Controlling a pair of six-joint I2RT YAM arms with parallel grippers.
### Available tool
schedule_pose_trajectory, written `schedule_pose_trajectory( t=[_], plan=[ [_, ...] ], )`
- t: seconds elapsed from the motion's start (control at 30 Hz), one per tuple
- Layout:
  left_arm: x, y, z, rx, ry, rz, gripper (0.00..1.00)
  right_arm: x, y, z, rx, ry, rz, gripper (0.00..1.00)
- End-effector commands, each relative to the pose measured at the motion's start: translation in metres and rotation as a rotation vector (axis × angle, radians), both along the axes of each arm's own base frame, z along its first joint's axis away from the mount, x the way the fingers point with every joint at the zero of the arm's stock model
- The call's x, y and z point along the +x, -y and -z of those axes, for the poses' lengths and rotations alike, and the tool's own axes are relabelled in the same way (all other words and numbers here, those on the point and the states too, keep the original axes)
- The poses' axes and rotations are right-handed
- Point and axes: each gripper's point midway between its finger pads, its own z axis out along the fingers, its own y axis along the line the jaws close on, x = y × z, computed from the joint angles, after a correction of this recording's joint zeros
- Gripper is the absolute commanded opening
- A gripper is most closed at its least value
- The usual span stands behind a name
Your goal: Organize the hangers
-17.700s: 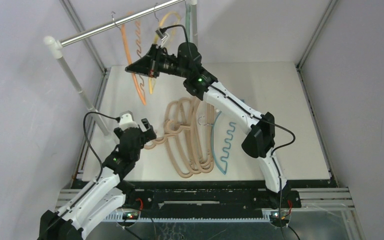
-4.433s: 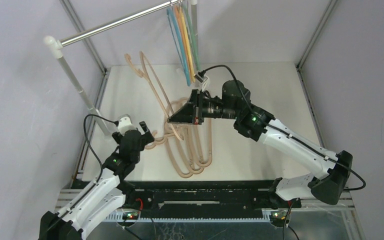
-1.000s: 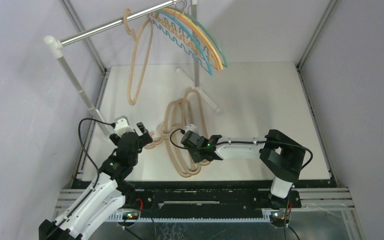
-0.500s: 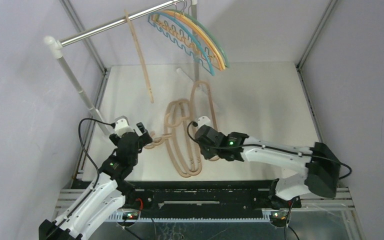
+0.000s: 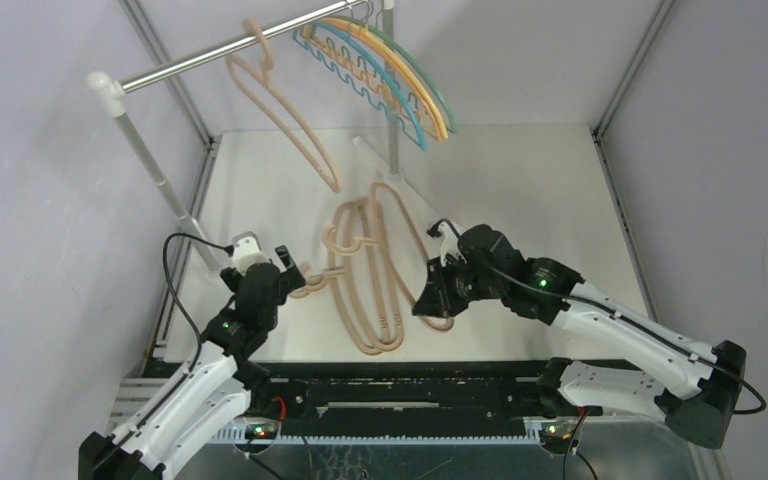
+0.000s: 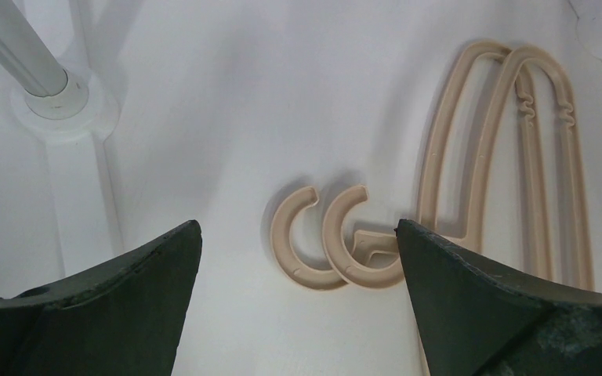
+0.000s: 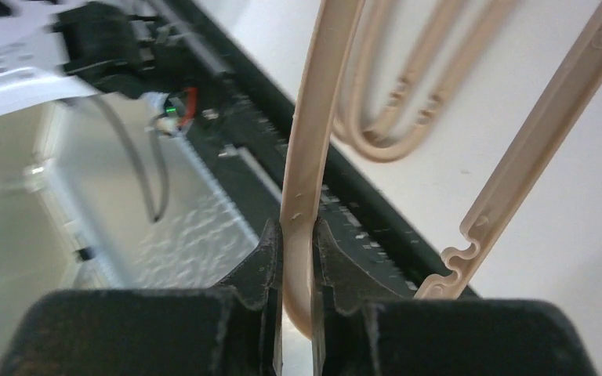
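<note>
One beige hanger hangs by its hook on the silver rail, tilted to the right. Thin coloured hangers hang at the rail's far end. Beige hangers lie piled on the table. My right gripper is shut on the shoulder bar of one beige hanger, seen pinched between its jaws in the right wrist view. My left gripper is open above two beige hooks that lie between its fingers on the table.
The rail's white left pole stands beside my left arm, with its round base on the table. The right pole's foot lies behind the pile. The table's black front edge is close below my right gripper.
My right gripper has moved right and down with a beige hanger held in it. The beige hanger on the rail has swung to the right. My left arm has stayed put.
</note>
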Motion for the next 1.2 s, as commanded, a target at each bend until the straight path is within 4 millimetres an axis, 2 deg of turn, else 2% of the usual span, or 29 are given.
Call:
schedule_pose_trajectory(
  t=[0.0,0.17,0.27,0.43,0.63,0.77,0.97,1.17],
  plan=[
    [0.010,0.004,-0.019,-0.021,0.059,-0.002,0.99,-0.027,-0.025,-0.075,0.310,-0.094,-0.130,0.03],
    [0.014,0.007,-0.021,-0.026,0.066,0.005,0.99,-0.034,-0.040,-0.099,0.428,-0.179,-0.207,0.03],
    [0.016,0.008,-0.024,-0.026,0.071,0.007,0.99,-0.028,-0.052,-0.117,0.504,-0.173,-0.218,0.03],
    [0.017,0.009,-0.022,-0.027,0.075,0.006,0.99,-0.018,-0.077,-0.169,0.645,-0.146,-0.294,0.03],
    [0.019,0.012,-0.022,-0.038,0.076,0.014,0.99,0.015,-0.102,-0.234,0.772,-0.087,-0.293,0.03],
    [0.019,0.012,-0.021,-0.042,0.078,0.014,0.99,0.038,-0.118,-0.266,0.853,-0.075,-0.258,0.03],
    [0.018,0.012,-0.019,-0.039,0.076,0.016,0.99,0.059,-0.146,-0.286,0.937,-0.133,-0.278,0.03],
    [0.016,0.010,-0.015,-0.033,0.071,0.012,0.99,0.076,-0.165,-0.287,0.955,-0.161,-0.291,0.03]
  ],
)
